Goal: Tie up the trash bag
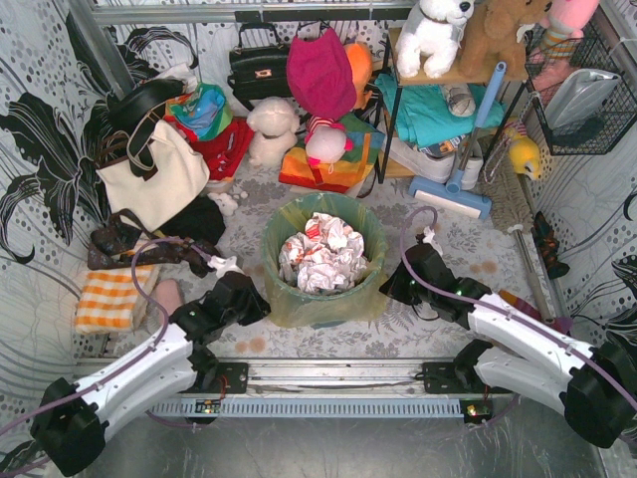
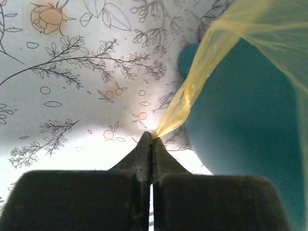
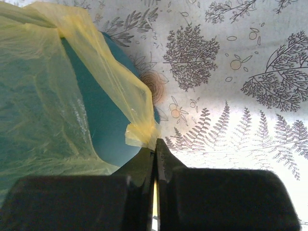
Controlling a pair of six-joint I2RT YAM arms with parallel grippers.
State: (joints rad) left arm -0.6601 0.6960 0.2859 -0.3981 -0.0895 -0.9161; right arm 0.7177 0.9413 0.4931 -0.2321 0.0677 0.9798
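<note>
Both our grippers grip the thin translucent yellow-green plastic trash bag (image 1: 304, 307), which lines the teal round plastic bin (image 2: 250, 125) at mid-table. Our left gripper (image 2: 152, 139) pinches its rim at eight o'clock and our right gripper (image 3: 155, 144) pinches it at three o'clock. Crumpled white paper (image 1: 323, 254) sits inside.

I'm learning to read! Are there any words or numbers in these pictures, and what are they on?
None can be read. The trash bag, the teal bin and the patterned table cover show no writing; anything on the toys and bags behind is too small to tell.
</note>
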